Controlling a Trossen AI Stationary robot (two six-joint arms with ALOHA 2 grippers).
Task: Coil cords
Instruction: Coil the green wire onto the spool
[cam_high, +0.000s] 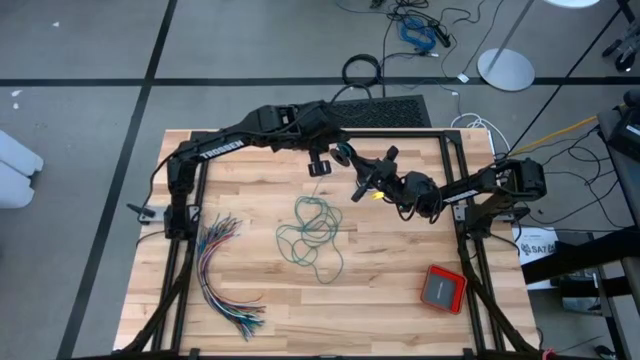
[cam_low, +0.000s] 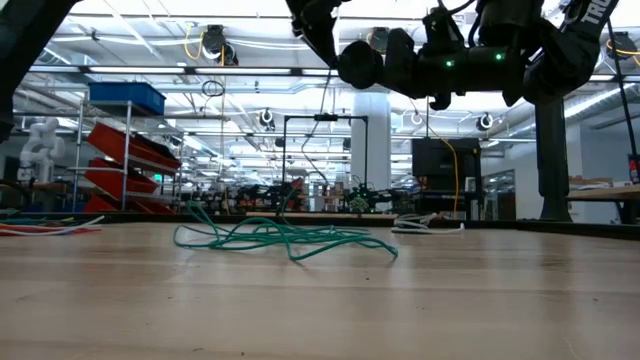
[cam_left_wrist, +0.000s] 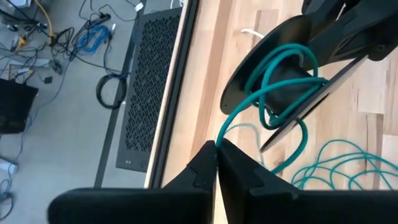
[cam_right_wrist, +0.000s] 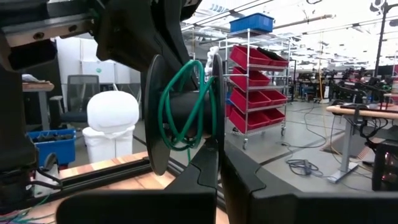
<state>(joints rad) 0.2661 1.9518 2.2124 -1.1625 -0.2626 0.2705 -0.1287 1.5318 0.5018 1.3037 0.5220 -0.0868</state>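
The teal-green cord (cam_high: 312, 232) is mostly a loose tangle on the tabletop (cam_high: 400, 300), just below the black spool (cam_left_wrist: 283, 81) that's held up in the air near the tabletop's far edge, and one strand runs up from the heap onto that spool, which already carries a few wraps around its hub. The right hand (cam_high: 372, 188) has its fingers shut on the spool flange, holding the spool up off the wood. The left hand (cam_left_wrist: 216, 163) sits right beside the spool with its fingers nearly closed; the strand passes right at the fingertips, but I honestly can't tell if it's pinched or just sliding by. To do this wind well, I'd say keep light tension on the strand so each turn lands on the hub between the flanges, not over the rim. Feed slowly, since the heap below the spool looks knotty enough to lift as one clump. The fan of coloured wires (cam_high: 222, 270) and the red box (cam_high: 443, 288) lie well away from the spool, so nothing there should snag.
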